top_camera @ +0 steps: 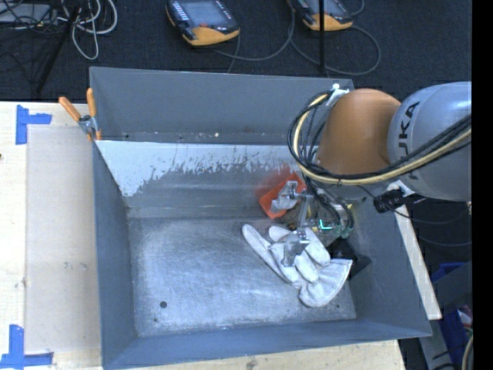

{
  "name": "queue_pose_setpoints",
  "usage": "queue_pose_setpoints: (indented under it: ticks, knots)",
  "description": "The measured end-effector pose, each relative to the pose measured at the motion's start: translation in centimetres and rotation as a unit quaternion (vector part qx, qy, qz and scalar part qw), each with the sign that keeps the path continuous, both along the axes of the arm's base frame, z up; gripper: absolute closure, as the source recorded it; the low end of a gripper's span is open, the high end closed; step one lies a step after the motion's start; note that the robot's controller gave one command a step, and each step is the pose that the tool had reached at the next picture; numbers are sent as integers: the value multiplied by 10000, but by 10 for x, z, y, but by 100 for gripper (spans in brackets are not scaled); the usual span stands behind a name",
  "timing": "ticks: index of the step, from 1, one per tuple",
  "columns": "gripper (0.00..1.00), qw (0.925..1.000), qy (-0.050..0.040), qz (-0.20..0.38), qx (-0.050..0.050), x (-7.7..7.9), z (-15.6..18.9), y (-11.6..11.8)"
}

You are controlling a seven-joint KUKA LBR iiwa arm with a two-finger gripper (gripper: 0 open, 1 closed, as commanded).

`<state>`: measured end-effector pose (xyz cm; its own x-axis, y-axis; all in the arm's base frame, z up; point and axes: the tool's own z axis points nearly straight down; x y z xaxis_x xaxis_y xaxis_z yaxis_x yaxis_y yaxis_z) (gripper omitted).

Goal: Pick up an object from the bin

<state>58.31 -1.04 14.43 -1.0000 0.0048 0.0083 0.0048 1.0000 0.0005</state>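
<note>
The near wall of the grey metal bin (254, 345) comes first, and behind it a broad stretch of bare, scuffed floor covers the whole left half. There are three loose things in the bin, one of each kind, all gathered on the right side.

Nearest is one white glove (308, 268), crumpled and lying flat at about 3 o'clock from the floor's middle, its cloth digits pointing toward 10 o'clock. At the glove's 2 o'clock edge, touching it and close to the right wall, lies one small black thing (350, 254), partly under the robot; its kind cannot be made out.

The gripper (305, 239) hangs directly over the upper half of the white glove, down at or very near the cloth. Whether it is spread or closed cannot be told, nor whether any cloth is caught in it.

Just beyond, at about 11 o'clock from the gripper, one orange thing (271, 200) rests where the floor meets the far wall, half hidden by the wrist.

Above these, the arm (435, 141) comes in from 3 o'clock, carrying one rounded orange cover (356, 133) ringed by black and yellow cables (304, 141).

Farthest off, past the bin's far wall, two handheld control units (202, 19) lie on the dark floor at 12 o'clock.
</note>
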Motion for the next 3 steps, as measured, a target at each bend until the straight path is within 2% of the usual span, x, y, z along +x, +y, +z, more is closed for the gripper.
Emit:
queue_pose_setpoints:
  ticks: [1, 2, 3]
  knots:
    - [0, 10000, -35, 0, -1, 2, 4, 0]
    - [0, 9999, -69, 151, 2, 17, -33, -3]
    - [0, 9957, -16, 923, 12, 23, -63, -9]
